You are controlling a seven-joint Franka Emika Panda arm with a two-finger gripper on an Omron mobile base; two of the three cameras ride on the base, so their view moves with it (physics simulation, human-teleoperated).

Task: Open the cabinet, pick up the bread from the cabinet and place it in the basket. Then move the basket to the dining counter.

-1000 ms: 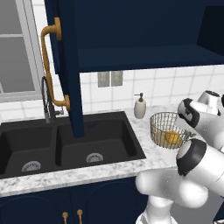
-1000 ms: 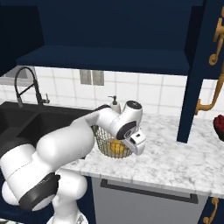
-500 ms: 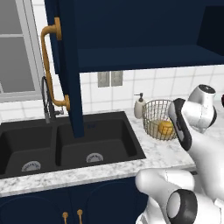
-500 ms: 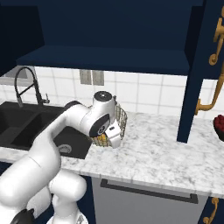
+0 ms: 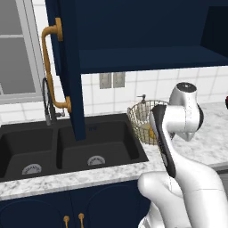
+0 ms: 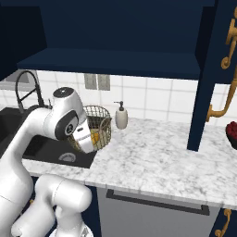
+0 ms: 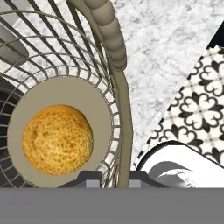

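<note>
White wall tiles [image 5: 147, 84] back a speckled marble worktop [image 6: 152, 162] with a black sink of 2 bowls [image 5: 67, 149], a dark tap [image 5: 46, 100], a window [image 5: 15, 53] and a patterned floor [image 7: 192, 109].

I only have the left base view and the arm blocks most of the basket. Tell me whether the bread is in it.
Observer: Yes. In the hand view the bread lies on the flat bottom of the basket.
Operator: Report the grip.
Observer: The hand view has the gripper shut on the basket's rim wall, one fingertip inside, one outside.
Operator: Say what stands near the basket on the far side.
Observer: In the right base view a white soap dispenser stands on the marble worktop just beyond the basket, apart from it.
Operator: Check the cabinet door on that side.
Observer: The right base view has the cabinet door swung open, edge toward the camera.
</note>
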